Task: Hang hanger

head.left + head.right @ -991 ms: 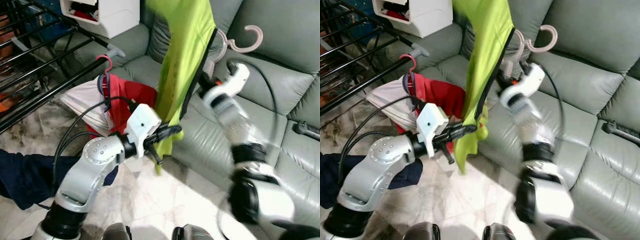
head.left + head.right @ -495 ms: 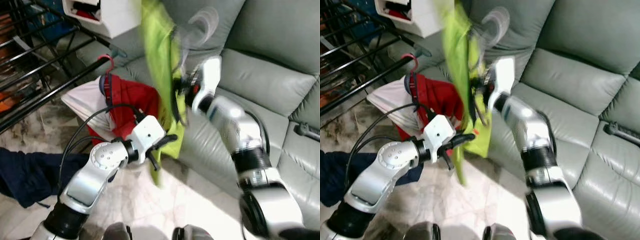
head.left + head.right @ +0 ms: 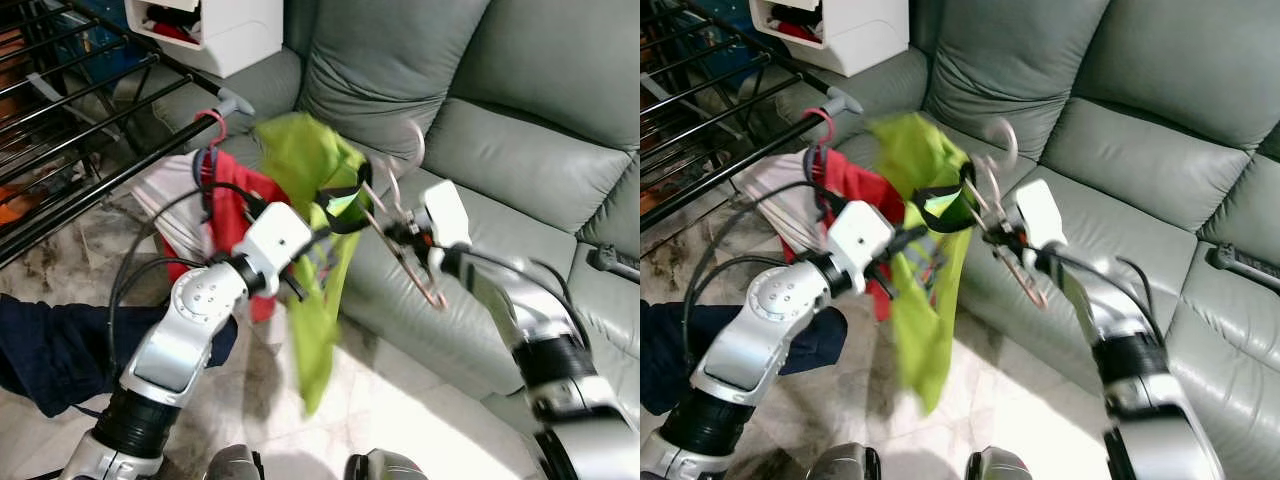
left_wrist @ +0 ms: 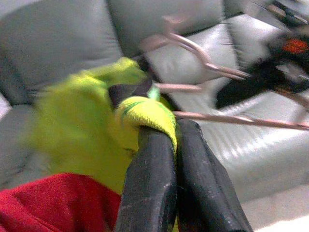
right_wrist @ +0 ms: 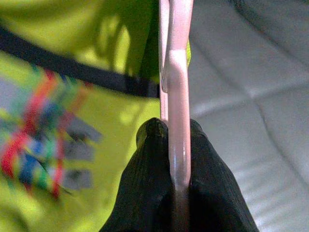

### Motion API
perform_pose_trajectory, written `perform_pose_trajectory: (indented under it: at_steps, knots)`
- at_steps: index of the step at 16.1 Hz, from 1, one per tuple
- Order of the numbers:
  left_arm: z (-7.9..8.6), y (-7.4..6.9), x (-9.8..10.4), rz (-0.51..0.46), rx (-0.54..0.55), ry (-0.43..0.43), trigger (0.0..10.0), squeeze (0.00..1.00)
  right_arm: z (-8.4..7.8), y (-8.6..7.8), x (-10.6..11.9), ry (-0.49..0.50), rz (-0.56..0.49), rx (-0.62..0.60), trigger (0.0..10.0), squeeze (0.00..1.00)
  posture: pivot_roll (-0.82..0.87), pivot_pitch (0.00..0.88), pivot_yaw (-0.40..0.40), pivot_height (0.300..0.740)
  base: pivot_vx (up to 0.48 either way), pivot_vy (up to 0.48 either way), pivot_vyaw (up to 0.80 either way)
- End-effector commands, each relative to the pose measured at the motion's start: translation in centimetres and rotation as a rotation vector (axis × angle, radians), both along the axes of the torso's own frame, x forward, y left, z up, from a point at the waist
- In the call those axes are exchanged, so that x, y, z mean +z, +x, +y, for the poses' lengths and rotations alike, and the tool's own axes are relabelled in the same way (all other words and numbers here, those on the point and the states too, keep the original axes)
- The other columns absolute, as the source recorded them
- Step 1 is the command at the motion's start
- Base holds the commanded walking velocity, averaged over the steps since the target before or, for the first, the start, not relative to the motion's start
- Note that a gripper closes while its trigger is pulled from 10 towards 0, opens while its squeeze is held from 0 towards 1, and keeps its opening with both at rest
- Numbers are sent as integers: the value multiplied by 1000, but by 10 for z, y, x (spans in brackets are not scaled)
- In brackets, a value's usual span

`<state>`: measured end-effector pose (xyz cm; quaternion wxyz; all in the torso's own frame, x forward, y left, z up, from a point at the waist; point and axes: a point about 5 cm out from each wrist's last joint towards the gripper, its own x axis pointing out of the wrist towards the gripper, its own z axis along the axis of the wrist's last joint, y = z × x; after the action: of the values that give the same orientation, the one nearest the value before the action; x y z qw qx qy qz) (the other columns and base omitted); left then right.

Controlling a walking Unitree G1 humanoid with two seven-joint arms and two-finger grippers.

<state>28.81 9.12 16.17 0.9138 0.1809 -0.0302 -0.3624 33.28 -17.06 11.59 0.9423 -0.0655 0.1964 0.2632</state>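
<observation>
So the pink hanger [image 3: 400, 215] sits dead center of the head frame, hook up, tilted, floating in front of the grey sofa [image 3: 520, 150]. I count one pink hanger for sure, though its thin bars blur and double up, so you can't rule out a second one stacked on it. Your right gripper [image 3: 398, 236] has its jaws clenched on the hanger; the right wrist camera shows the pink bar pinched tight between both black fingers [image 5: 147, 193].

One lime green shirt [image 3: 315, 300] hangs from your left gripper, bunched at center frame and trailing down toward the floor [image 3: 400, 400] at lower center. It has a black collar band, and a multicolored print shows in the right wrist view. Your left gripper [image 4: 169, 140] is just left of the hanger with its jaws clamped on a fold of that green fabric, fingers pressed together with cloth squeezed between.

Behind your left arm, left of center, there are clothes hanging from the drying rack: one red garment [image 3: 235, 200] and one whitish one [image 3: 165, 190], with one red hanger hook [image 3: 212, 120] sticking up out of them. The black drying rack [image 3: 70, 120] fills the upper left, a white box [image 3: 215, 30] sits at the top edge, and something dark blue [image 3: 50, 350] lies on the floor at lower left.
</observation>
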Motion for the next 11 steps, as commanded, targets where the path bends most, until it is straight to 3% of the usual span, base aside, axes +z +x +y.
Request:
perform_pose_trajectory:
  at_steps: [1,4,6,9,10,11]
  knots:
    - [2,7,15,-85,33,-20,10000,0,6,-6,-2,-17,19,33,10000,0,-27,17,-27,740,0,0,0]
    - [5,13,32,-178,92,-69,10000,0,11,-15,-15,-23,58,46,10000,0,-28,17,-26,740,0,0,0]
    - [3,16,51,-203,87,-184,10000,0,17,-23,-32,-48,144,81,10000,0,-16,11,-28,740,0,0,0]
    - [-12,3,57,-105,-59,-319,10000,0,27,-20,-38,1,175,75,10000,0,-14,9,-31,740,0,0,0]
    - [-19,-6,56,-33,-148,-356,10000,0,31,-9,-32,93,139,-6,10000,0,-14,9,-31,740,0,0,0]
    - [-23,-10,54,-3,-183,-351,10000,0,26,4,-24,146,82,-152,10000,0,-4,5,-35,740,0,0,0]
